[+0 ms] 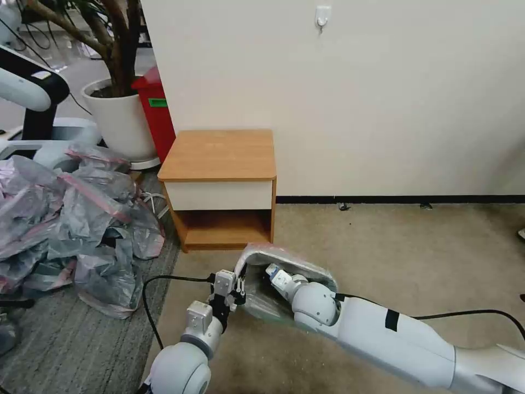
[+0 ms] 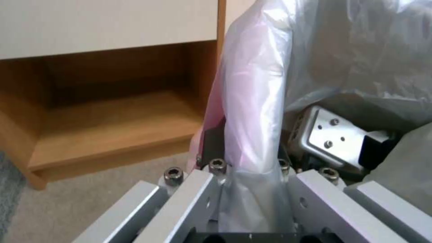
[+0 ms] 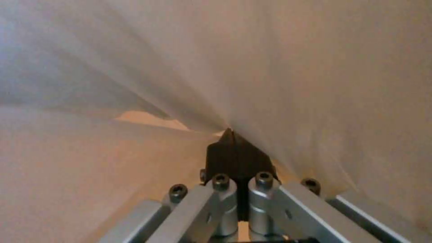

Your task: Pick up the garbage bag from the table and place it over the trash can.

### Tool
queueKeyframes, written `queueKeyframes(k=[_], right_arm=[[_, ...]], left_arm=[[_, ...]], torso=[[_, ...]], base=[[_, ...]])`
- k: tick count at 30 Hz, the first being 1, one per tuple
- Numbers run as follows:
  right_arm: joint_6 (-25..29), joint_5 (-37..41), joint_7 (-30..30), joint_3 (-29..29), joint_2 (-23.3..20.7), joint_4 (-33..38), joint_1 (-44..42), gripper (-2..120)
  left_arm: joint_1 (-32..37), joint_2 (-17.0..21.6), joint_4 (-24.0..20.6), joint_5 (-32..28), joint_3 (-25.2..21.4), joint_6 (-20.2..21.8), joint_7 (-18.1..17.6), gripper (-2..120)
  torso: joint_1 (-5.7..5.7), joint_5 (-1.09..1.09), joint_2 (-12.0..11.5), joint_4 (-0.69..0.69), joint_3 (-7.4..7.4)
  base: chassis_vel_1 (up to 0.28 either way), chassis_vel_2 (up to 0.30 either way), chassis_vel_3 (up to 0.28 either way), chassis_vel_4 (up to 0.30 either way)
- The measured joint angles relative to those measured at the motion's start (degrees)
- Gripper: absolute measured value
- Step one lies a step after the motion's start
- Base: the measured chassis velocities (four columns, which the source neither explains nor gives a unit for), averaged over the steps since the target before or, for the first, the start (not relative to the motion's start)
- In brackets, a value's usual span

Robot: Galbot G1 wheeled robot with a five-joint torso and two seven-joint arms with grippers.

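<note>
The left gripper is clamped on the pink rim band of the garbage bag, low before the table. To its right, the right gripper sits inside the bag (fingers pressed together), tips pushing into the film. Trash can: cannot tell.

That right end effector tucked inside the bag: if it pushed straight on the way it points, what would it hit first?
Most likely the garbage bag itself. The right end effector, fingers together, already presses into the film, which tents around its tip. What lies beyond is hidden.
</note>
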Motion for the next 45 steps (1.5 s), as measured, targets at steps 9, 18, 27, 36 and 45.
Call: queueKeyframes(k=[9,18,27,36,45], right_arm=[[0.0,-0.3,0.0,0.0,0.2,0.4,-0.2,0],[0.0,-0.2,0.2,-0.5,-0.6,3.7,-0.2,0],[0.0,-0.2,0.4,-1.2,-1.2,6.0,-0.4,0],[0.0,1.0,0.9,-1.4,-5.0,12.7,0.4,0],[0.0,2.6,0.4,0.2,-10.9,21.1,0.6,0]], left_arm=[[-0.1,0.1,0.2,-0.2,0.0,0.1,-0.2,3],[-1.8,-0.2,2.0,-1.0,0.3,0.3,-2.0,3],[-3.2,-0.4,2.9,-2.5,1.2,0.8,-3.8,3],[-6.7,-0.1,5.7,-6.9,0.5,1.7,-6.4,3],[-10.2,-0.3,8.7,-13.4,1.1,3.0,-9.9,3]], torso=[[0.0,0.0,0.0,0.0,0.0],[0.0,0.0,0.0,0.01,0.0],[0.0,0.0,0.0,0.0,0.0],[0.0,0.0,0.0,0.0,0.0],[0.0,0.0,0.0,-0.01,0.0]], base=[[0.0,0.0,0.0,0.0],[0.0,0.0,0.0,0.0],[0.0,0.0,0.0,0.0],[0.0,0.0,0.0,0.0],[0.0,0.0,0.0,0.0]])
